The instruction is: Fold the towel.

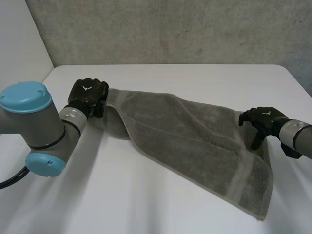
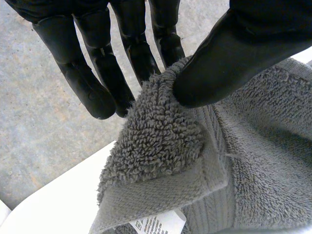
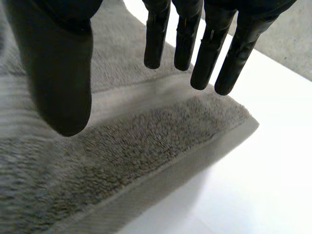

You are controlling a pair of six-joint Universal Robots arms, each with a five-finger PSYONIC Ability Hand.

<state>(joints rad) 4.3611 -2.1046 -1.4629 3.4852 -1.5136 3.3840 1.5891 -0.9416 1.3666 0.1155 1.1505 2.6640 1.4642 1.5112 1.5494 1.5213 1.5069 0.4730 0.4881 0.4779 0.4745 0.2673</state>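
From the head view, the grey towel [image 1: 190, 131] lies spread slantwise on the white counter [image 1: 146, 204]. My left hand [image 1: 87, 92] is at the towel's far corner, which is raised off the counter. My right hand [image 1: 261, 119] is at the towel's opposite edge, fingers pointing down at the cloth.

In the left wrist view, my left hand [image 2: 234, 53] is closed on the towel [image 2: 161, 141] — the thumb presses the looped corner against the fingers [image 2: 97, 73]. A white label [image 2: 158, 225] sits on the towel's hem, just beside the pinched corner.

In the right wrist view, my right hand [image 3: 58, 73] is open, its fingers [image 3: 207, 53] straight and the thumb apart from them. It holds nothing. It hangs over the towel [image 3: 146, 146] near the hem band at its corner — whether the fingertips touch the cloth, I cannot tell. Bare counter [image 3: 253, 185] lies just beyond the towel's edge.
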